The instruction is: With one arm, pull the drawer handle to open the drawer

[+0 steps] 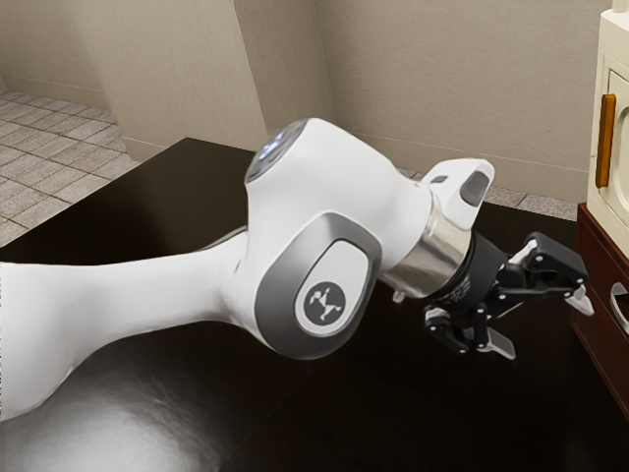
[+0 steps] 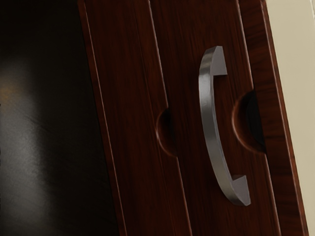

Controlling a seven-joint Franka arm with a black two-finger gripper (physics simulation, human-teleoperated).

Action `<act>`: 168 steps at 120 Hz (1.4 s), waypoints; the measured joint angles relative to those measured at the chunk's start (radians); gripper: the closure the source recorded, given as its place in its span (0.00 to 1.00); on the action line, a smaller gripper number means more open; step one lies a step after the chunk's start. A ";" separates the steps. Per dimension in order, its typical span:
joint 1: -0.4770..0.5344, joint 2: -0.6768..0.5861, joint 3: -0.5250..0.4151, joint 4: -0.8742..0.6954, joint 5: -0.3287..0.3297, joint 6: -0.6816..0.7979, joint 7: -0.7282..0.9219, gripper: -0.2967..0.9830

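Evidently the reach is in hand: the black two-finger end effector [image 1: 541,323], fingers apart, must next straddle the curved silver metal handle [image 2: 209,118].

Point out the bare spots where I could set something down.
The dark tabletop shows two bare patches: one between the arm and the tiled floor, another between the gripper and the exterior view's lower edge. It's crowded where the gripper reaches toward the red-brown drawers.
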 joint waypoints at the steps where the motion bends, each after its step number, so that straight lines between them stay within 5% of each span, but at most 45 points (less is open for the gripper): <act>1: 0.000 0.001 0.000 0.000 0.004 0.001 0.000 0.23; 40: -0.090 0.036 0.003 0.001 0.057 0.035 0.011 0.23; 151: -0.095 0.087 0.042 0.004 0.061 0.054 0.019 0.23; 168: -0.199 0.103 0.147 0.017 0.062 0.064 0.021 0.23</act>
